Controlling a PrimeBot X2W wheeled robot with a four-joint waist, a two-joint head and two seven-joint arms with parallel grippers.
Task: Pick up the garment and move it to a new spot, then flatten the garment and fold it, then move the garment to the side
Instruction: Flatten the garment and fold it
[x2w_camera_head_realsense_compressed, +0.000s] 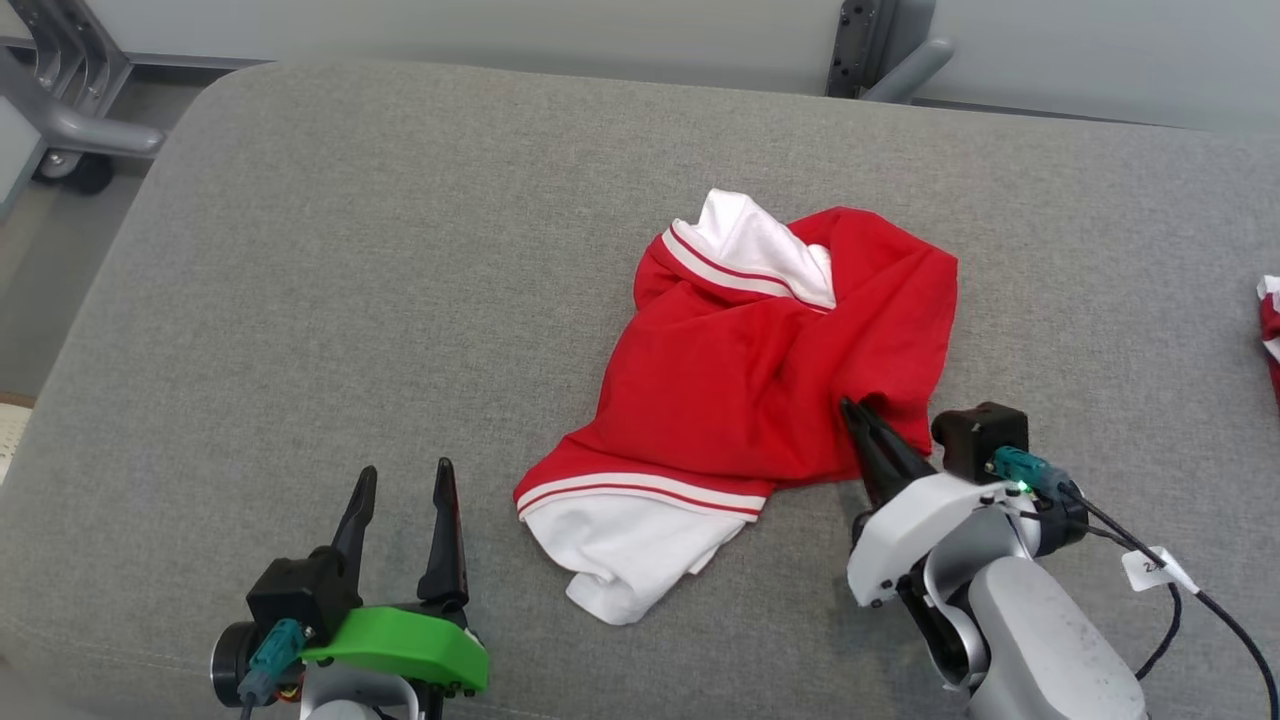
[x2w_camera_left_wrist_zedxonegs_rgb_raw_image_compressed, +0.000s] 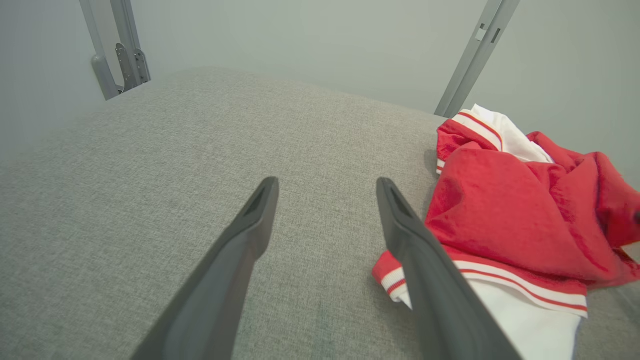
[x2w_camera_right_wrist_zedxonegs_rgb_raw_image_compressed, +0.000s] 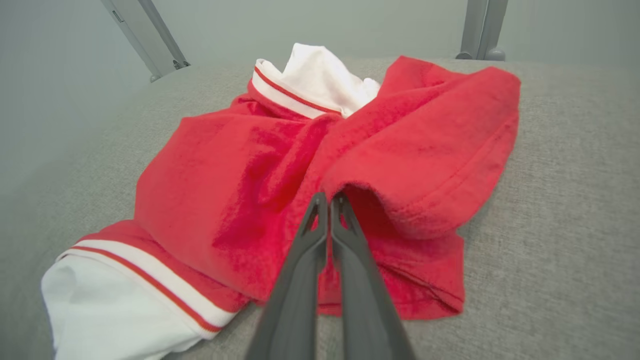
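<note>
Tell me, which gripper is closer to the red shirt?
Right. The right gripper is shut on a fold of the shirt; the left gripper is open, apart from it, to its left.

- Grey fabric-covered desk (x2w_camera_head_realsense_compressed: 300, 300), rounded at its far left corner.
- Grey metal frame (x2w_camera_head_realsense_compressed: 70, 125) with a black wheel (x2w_camera_head_realsense_compressed: 80, 175), on the floor beyond that corner.
- Dark bracket (x2w_camera_head_realsense_compressed: 858, 40) behind the far edge.
- Red-and-white cloth (x2w_camera_head_realsense_compressed: 1270, 330), cut off at the right.

Bright, even, diffuse light throughout. Shadows soft and faint beside the garment (x2w_camera_head_realsense_compressed: 740, 370). Wrist views curve at edges; far background hazy.
</note>
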